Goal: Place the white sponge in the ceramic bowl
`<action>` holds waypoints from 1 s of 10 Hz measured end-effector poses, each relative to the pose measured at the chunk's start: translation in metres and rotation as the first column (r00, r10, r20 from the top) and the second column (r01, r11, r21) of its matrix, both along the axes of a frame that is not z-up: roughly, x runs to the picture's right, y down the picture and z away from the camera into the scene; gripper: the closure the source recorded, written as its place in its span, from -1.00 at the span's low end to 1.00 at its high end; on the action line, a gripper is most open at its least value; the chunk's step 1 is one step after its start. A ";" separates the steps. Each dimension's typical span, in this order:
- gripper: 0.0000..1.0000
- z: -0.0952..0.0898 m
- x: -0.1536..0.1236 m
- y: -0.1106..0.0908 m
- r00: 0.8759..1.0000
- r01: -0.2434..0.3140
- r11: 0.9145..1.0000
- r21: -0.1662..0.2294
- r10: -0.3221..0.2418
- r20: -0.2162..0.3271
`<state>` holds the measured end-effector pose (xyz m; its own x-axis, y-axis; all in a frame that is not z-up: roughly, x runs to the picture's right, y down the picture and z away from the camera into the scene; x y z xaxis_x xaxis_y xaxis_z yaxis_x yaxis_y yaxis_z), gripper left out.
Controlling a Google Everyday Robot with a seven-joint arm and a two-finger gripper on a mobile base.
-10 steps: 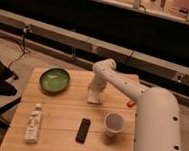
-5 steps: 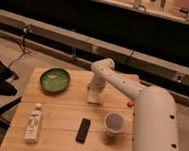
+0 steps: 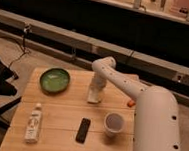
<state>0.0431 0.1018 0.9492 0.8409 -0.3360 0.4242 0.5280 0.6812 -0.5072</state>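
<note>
Jaws low at table centre; white sponge right at their tips.

My arm stretched forward-left, elbow bent high, wrist vertical; my tool points straight down, low, mid-view.

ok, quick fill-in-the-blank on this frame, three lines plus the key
1. The ceramic bowl is glossy ___ inside.
2. The end effector is down at the white sponge, which lies on the table, ___ the bowl.
3. Between the bottle and the paper cup lies a ___ remote.
Missing words: green; outside; black.
</note>
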 end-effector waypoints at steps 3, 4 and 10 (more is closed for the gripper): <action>0.93 -0.001 0.000 -0.001 1.000 0.004 1.000 0.000 -0.004 -0.001; 0.93 -0.004 -0.002 0.001 1.000 0.006 1.000 0.007 -0.006 -0.004; 0.93 -0.021 -0.012 -0.007 1.000 0.014 0.999 0.041 -0.015 0.003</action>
